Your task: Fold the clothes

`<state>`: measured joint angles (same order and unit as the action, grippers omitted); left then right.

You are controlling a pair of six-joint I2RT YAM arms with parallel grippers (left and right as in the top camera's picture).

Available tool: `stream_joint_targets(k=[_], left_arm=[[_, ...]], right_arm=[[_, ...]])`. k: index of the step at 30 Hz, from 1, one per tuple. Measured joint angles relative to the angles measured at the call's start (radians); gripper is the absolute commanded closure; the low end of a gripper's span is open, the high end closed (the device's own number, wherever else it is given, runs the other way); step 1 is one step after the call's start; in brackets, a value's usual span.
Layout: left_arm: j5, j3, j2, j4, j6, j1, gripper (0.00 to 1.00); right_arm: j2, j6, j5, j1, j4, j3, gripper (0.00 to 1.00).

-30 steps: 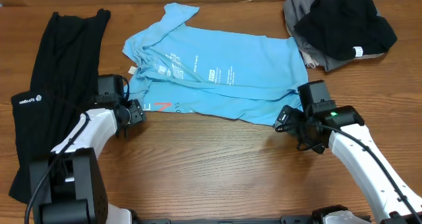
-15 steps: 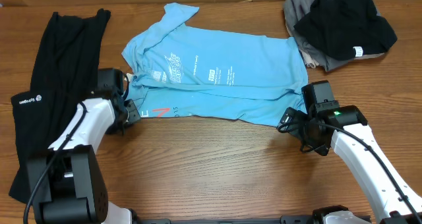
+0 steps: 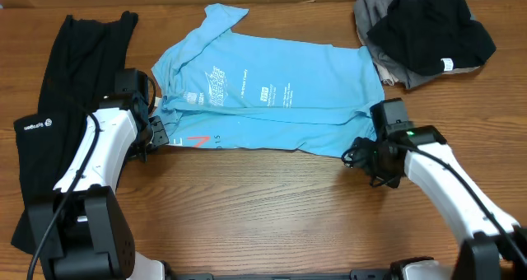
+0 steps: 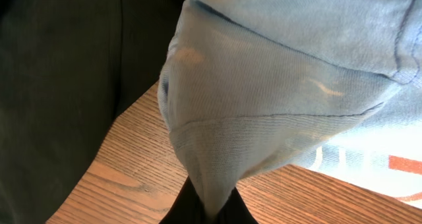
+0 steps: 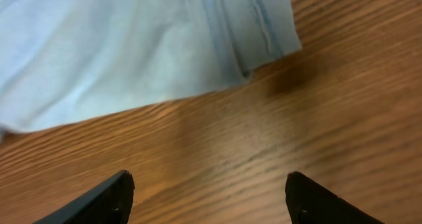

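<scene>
Left gripper (image 4: pixel 210 207) now clenched on the near-left edge of the light blue T-shirt (image 3: pixel 272 99); right gripper (image 5: pixel 208 191) spread and empty.
A second ago the left fingers were apart beside that edge. Now they pinch it and the bunched cloth looks smoother, so the fold can likely start. The right gripper hovers over the table (image 3: pixel 272 206), just short of the hem corner. The shirt lies mid-table, its near-left corner lifted.
</scene>
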<state>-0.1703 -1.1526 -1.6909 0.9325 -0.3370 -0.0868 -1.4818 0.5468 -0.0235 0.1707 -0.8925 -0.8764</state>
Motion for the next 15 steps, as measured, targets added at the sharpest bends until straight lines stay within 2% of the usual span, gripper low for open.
stream_joint_targets(k=[5, 12, 14, 15], left_arm=[[0.0, 0.0, 0.0, -0.001, 0.0, 0.0, 0.96], [0.0, 0.0, 0.0, 0.003, 0.0, 0.0, 0.96], [0.0, 0.0, 0.0, 0.015, -0.001, 0.0, 0.96], [0.001, 0.0, 0.0, 0.022, -0.001, 0.0, 0.96]], right_arm=[[-0.105, -0.006, 0.048, 0.0, 0.098, 0.0, 0.25], [-0.151, -0.011, 0.129, 0.0, 0.166, 0.002, 0.41], [-0.151, -0.008, 0.153, -0.002, 0.181, 0.002, 0.48], [-0.151, -0.01, 0.16, -0.005, 0.184, 0.002, 0.6]])
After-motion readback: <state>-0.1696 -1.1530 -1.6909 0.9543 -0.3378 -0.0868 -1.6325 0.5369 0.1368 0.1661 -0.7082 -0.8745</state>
